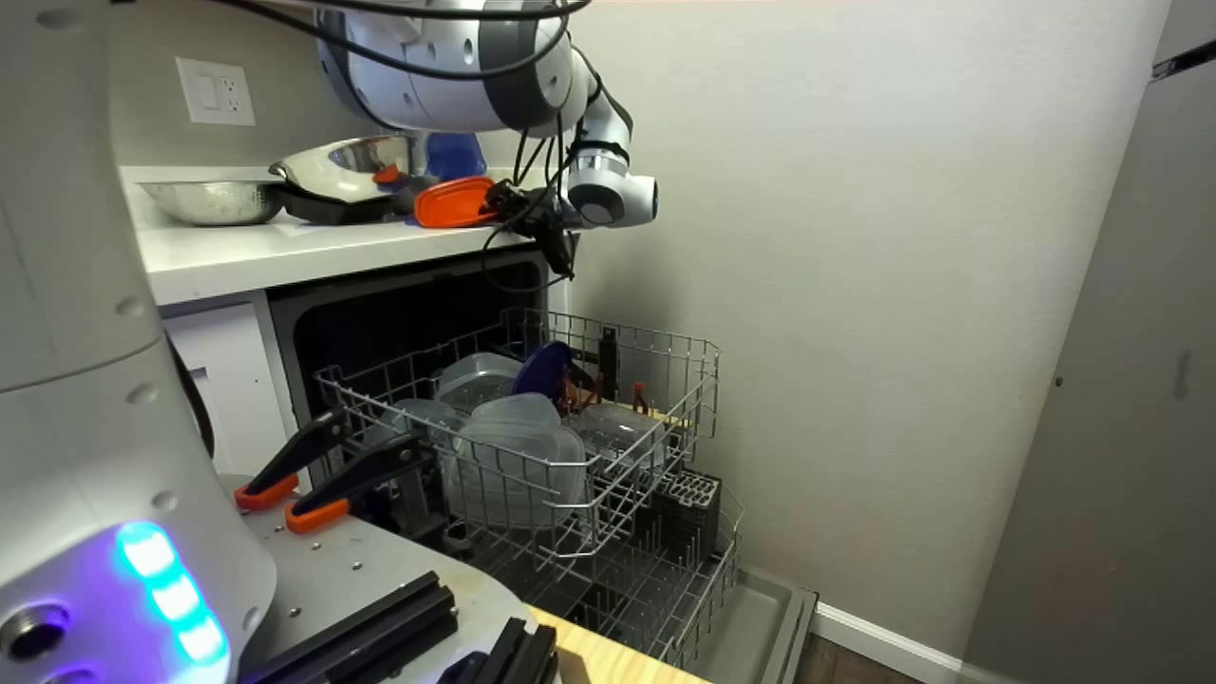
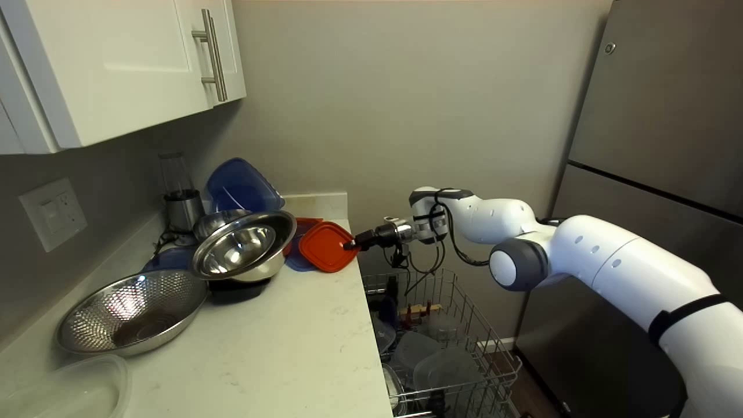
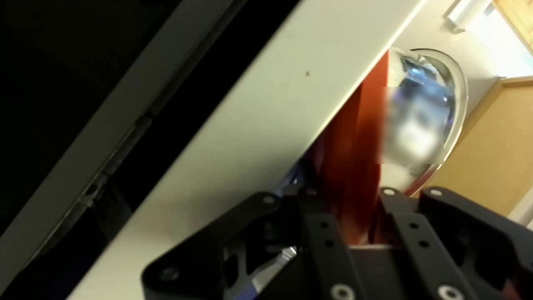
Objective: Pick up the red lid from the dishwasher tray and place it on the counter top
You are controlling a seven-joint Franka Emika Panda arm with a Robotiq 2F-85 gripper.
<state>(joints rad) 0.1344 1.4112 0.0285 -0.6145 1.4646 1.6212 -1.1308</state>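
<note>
The red lid (image 1: 454, 202) is tilted steeply at the far end of the counter top (image 1: 228, 255), near its front edge. In an exterior view the lid (image 2: 326, 248) shows its flat face. I cannot tell whether its lower edge touches the counter top (image 2: 307, 348). My gripper (image 2: 352, 245) has the lid's edge between its fingers; in the wrist view the lid (image 3: 364, 125) runs between the fingertips (image 3: 349, 193), and the gripper looks shut on it. The dishwasher tray (image 1: 570, 465) is pulled out below, holding clear containers and a dark blue dish (image 1: 543, 369).
A second red lid (image 2: 307, 222) and blue lids (image 2: 244, 186) stand behind the held lid. Steel bowls (image 2: 273, 229) and a colander (image 2: 136, 310) are along the back of the counter. A wall (image 2: 371, 116) bounds the far end. A fridge (image 2: 609, 244) stands opposite.
</note>
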